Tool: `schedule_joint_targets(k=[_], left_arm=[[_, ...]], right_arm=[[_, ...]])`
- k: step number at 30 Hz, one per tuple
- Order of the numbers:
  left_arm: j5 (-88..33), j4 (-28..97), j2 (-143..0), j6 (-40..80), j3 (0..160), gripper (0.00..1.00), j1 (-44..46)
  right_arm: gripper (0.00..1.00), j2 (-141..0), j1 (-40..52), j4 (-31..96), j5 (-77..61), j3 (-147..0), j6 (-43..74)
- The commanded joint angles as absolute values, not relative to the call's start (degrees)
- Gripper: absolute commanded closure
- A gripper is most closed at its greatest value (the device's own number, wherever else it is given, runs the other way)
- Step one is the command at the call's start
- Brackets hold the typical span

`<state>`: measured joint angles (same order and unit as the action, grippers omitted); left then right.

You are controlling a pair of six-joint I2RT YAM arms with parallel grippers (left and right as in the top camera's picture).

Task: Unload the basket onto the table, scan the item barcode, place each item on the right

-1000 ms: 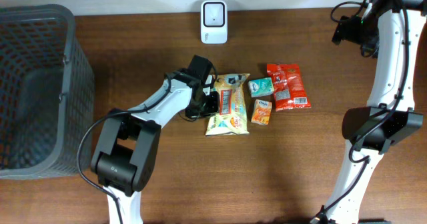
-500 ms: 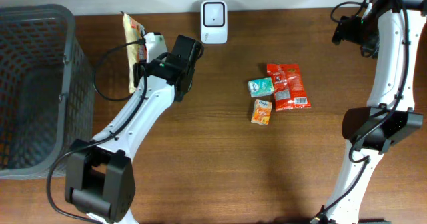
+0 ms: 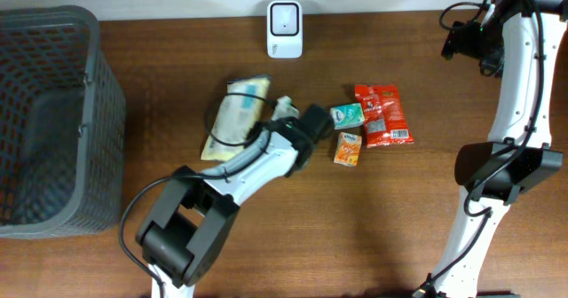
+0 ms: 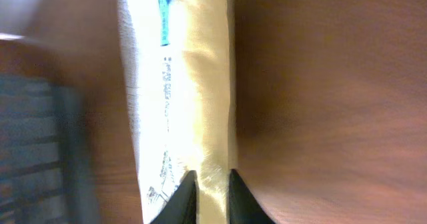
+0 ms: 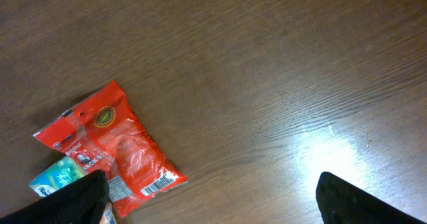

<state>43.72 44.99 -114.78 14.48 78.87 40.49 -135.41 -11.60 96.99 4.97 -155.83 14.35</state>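
Note:
A pale yellow snack bag (image 3: 235,116) lies left of the table's middle, below the white barcode scanner (image 3: 284,17) at the back edge. My left gripper (image 3: 263,128) reaches it from the right. In the left wrist view the dark jaws stand close together on the snack bag's yellow edge (image 4: 200,84), so the left gripper (image 4: 213,184) is shut on it. My right gripper (image 5: 220,207) stands wide open above bare wood, holding nothing, with the red packet (image 5: 113,144) off to its left. From overhead, that right gripper (image 3: 463,39) hangs high at the back right.
A dark mesh basket (image 3: 44,121) fills the left side. Right of the bag lie a red packet (image 3: 383,114), a teal packet (image 3: 348,114) and a small orange box (image 3: 348,148). The right arm's base (image 3: 497,174) stands at the front edge, right of the middle.
The left arm lifted the snack bag from beside the other packets, carried it up near the scanner and basket, then swung it back down to the table's middle left. Right arm unchanged.

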Motion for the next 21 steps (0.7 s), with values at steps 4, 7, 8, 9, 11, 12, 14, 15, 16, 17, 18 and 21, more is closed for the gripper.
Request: schedule_joint_targets(k=[4, 7, 8, 9, 11, 12, 14, 15, 16, 17, 18, 21], left_arm=[[22.92, 54.63, -113.25, 14.46, 87.99, 0.12, 44.58], [24.34, 58.81, -113.06, 14.46, 98.78, 0.23, 39.11], [25.61, 58.5, -113.06, 14.46, 100.03, 0.36, 37.08], [27.53, 57.01, -113.06, 14.46, 100.44, 0.59, 33.85], [26.89, 55.11, -113.49, 14.48, 100.44, 0.85, 28.6], [26.79, 55.13, -114.13, 14.48, 100.33, 0.95, 25.04], [24.95, 55.05, -115.9, 17.06, 100.29, 1.0, 20.91], [21.15, 54.98, -117.51, 17.04, 100.29, 1.0, 19.31], [17.34, 55.16, -119.2, 17.04, 100.27, 1.0, 18.35], [13.34, 55.16, -121.27, 17.04, 100.27, 1.0, 17.85], [10.76, 55.18, -122.83, 17.02, 100.27, 1.0, 17.82], [4.05, 56.27, -125.71, 17.04, 100.27, 1.0, 19.27]], right_arm=[[0.01, -134.74, -11.66, 97.3, 4.71, -156.48, 13.93], [0.01, -134.74, -11.66, 97.3, 4.71, -156.48, 13.93], [0.01, -134.74, -11.66, 97.3, 4.71, -156.48, 13.93], [0.01, -134.74, -11.66, 97.3, 4.71, -156.48, 13.93], [0.01, -134.74, -11.66, 97.3, 4.71, -156.48, 13.93], [0.01, -134.74, -11.66, 97.3, 4.71, -156.48, 13.93], [0.01, -134.74, -11.66, 97.3, 4.69, -156.48, 13.93], [0.01, -134.74, -11.66, 97.3, 4.71, -156.48, 13.93], [0.01, -134.74, -11.66, 97.3, 4.69, -156.48, 13.93], [0.01, -134.74, -11.66, 97.3, 4.71, -156.48, 13.93], [0.01, -134.74, -11.66, 97.3, 4.71, -156.48, 13.93], [0.01, -134.74, -11.66, 97.3, 4.71, -156.48, 13.93]])
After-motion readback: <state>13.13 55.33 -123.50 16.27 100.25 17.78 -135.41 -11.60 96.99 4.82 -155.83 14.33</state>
